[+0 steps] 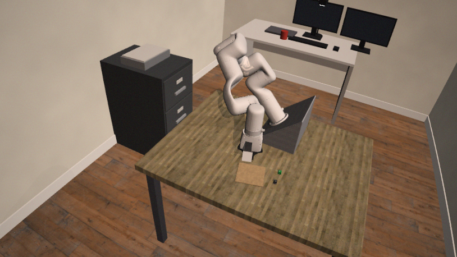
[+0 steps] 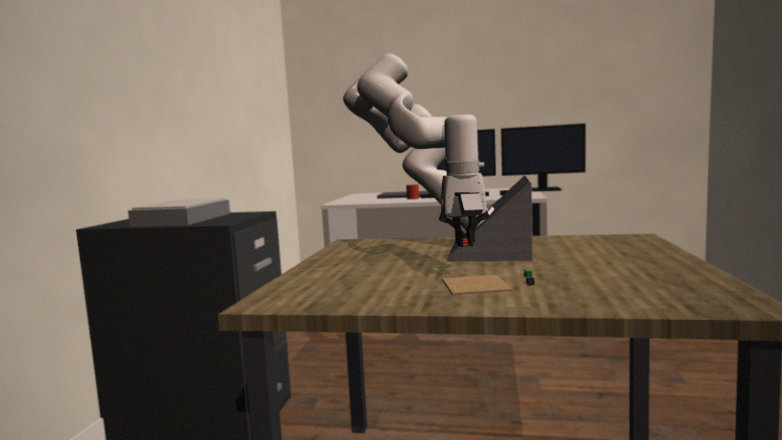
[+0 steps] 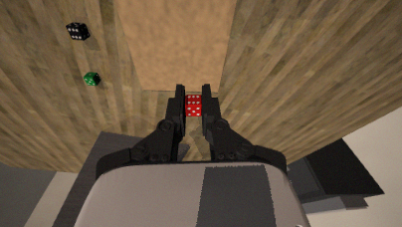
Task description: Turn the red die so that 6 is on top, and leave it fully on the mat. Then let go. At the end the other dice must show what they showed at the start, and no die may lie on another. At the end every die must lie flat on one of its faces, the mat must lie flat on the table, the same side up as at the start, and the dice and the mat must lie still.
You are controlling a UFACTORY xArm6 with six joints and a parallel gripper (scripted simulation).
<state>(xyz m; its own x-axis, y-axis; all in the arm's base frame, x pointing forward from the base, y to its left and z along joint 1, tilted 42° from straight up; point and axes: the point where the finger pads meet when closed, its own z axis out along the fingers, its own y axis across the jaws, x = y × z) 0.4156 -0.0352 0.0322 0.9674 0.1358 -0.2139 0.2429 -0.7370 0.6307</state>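
The gripper [image 3: 193,106] is pinching the red die [image 3: 193,105] by two opposite side faces, holding it in the air just short of the near edge of the mat [image 3: 176,42], the six-pip face toward the wrist camera. It looks small, rigid and light, likely slick, so flat faces are the right hold. Further out, the green die [image 3: 92,79] and black die [image 3: 78,31] sit beside the mat, their top numbers too small to read.
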